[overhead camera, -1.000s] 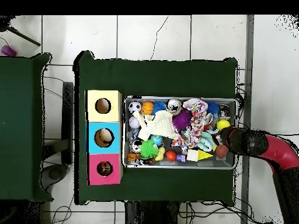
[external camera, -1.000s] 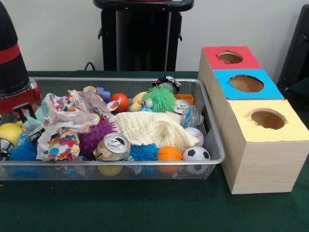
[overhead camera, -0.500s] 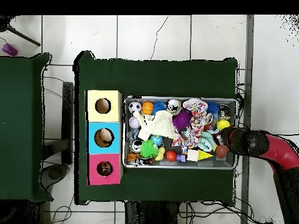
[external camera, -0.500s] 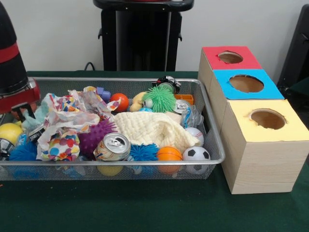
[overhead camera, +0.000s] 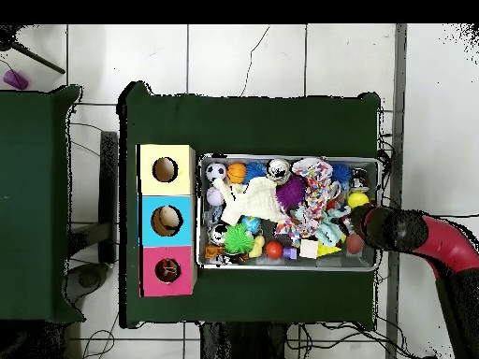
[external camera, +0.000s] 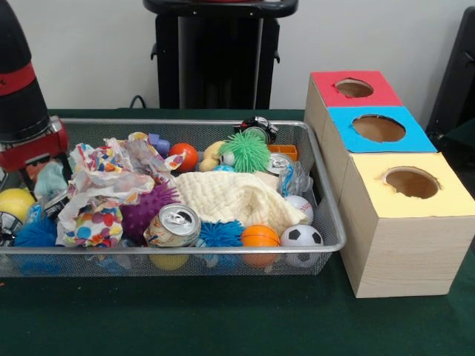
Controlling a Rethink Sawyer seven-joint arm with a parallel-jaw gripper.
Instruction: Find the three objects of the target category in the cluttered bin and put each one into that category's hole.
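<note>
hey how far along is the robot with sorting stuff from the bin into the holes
Done: hard to say; the overhead view shows something inside the red box's hole, though what it is cannot be told. In hand: the gripper is down at one end of the wire bin; its grip is hidden. Left: the bin is full of balls, cans and cloths.

Room: white wall, tiled floor, green tables.
Front view: plain white wall [external camera: 89,52] behind a green table [external camera: 223,319]; dark chair [external camera: 454,74] at the right edge. Overhead view: white tiled floor [overhead camera: 281,56] with dark grout lines, cables [overhead camera: 253,56] trailing across it, second green table [overhead camera: 37,206] on the left, well apart.
</note>
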